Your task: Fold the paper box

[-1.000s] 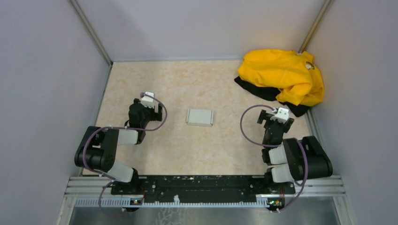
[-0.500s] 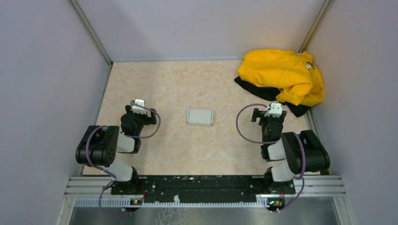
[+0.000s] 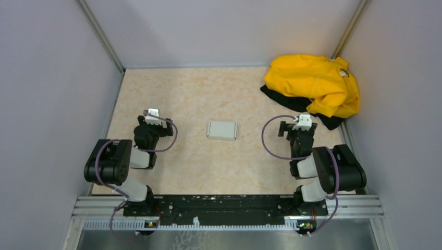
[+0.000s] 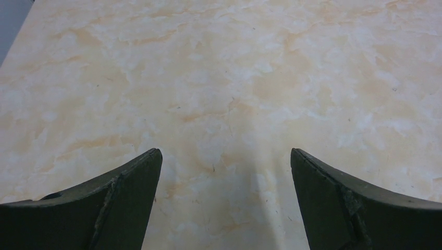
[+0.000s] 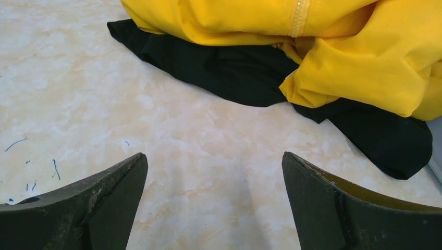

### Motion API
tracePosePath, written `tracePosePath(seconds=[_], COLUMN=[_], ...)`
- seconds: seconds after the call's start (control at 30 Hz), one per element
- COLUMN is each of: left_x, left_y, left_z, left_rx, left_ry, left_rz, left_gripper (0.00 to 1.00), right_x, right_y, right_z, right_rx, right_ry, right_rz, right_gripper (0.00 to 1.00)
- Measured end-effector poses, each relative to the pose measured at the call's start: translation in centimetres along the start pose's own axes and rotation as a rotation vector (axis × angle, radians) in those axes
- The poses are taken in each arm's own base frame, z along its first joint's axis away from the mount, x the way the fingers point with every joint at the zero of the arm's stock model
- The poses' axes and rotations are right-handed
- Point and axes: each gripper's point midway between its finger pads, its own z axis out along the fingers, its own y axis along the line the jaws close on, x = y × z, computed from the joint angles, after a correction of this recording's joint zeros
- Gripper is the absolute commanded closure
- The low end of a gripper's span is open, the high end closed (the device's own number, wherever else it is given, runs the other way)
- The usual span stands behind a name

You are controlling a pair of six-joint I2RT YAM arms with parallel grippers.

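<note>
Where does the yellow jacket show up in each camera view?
Top external: jacket in the far right corner of the table.
Left wrist: not in it.
Right wrist: jacket across the top, lying over black cloth.
Shared landmark: the marbled table, seen in all three views.

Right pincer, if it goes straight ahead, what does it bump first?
Probably the black cloth under the yellow jacket; the open right pincer points at it, though depth is unclear.
</note>
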Motion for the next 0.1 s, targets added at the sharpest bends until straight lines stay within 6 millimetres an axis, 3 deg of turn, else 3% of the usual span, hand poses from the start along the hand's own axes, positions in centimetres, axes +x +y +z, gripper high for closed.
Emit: tracePosePath(seconds=[0.1], left_x=[0.0], left_y=[0.01], left_z=[0.0], left_rx=[0.0], left_ry=[0.0], left_rz=[0.0], left_gripper=[0.01], right_x=[0.04], right_y=[0.11], right_z=[0.22], right_rx=[-0.003], right_ry=[0.008], right_rz=[-0.002], right_gripper=[0.01])
